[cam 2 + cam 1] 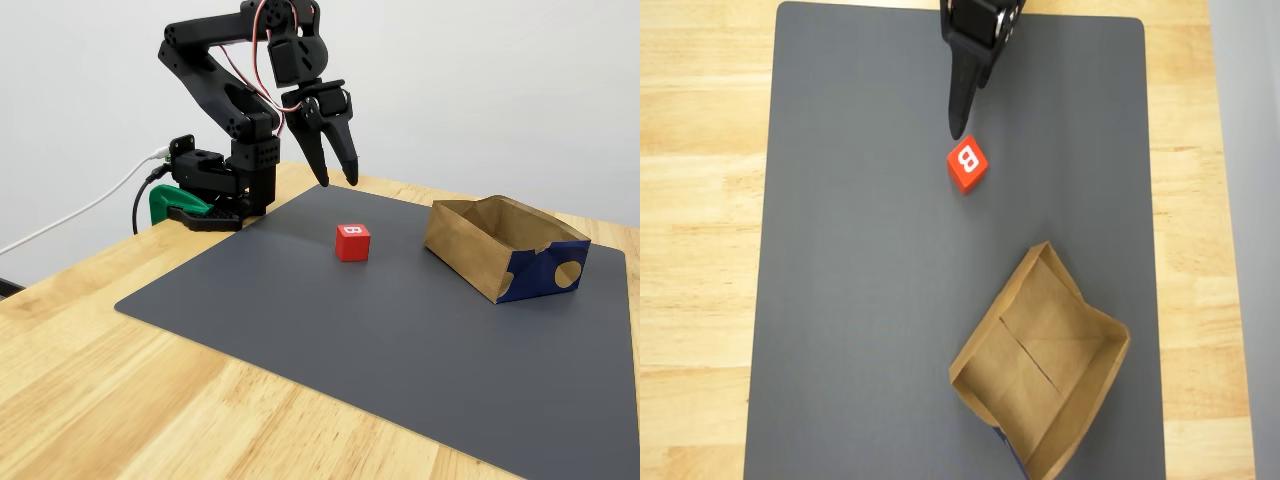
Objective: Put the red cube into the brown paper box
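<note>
Currently logged, approach step, nothing grasped. My gripper (338, 182) hangs above the grey mat (860, 300), fingers partly open and empty, tips pointing down. Red cube (967, 164): on the mat, letter B up, just beside the fingertip in the overhead view and below the tips in the fixed view. Brown paper box (1092, 385): empty, open side up, well apart from the cube, near the mat's edge. Next move, as I judge it: keep the fingers open, lower to straddle the cube. Open mat lies between cube and box; wooden table (90, 400) surrounds.
</note>
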Available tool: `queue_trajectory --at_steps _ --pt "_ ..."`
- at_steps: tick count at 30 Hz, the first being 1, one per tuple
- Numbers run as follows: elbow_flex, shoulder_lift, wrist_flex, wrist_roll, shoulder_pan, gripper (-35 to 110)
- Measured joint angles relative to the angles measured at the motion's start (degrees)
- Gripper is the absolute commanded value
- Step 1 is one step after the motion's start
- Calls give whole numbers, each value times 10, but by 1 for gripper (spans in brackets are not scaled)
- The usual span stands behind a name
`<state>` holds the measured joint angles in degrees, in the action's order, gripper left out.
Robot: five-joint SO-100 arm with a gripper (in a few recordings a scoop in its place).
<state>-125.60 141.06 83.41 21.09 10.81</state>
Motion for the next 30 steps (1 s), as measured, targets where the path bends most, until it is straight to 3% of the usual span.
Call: queue_trajectory --at_steps 9,30 --pt "63 -167 -25 36 6 28" --pt "75 -347 -87 33 13 29"
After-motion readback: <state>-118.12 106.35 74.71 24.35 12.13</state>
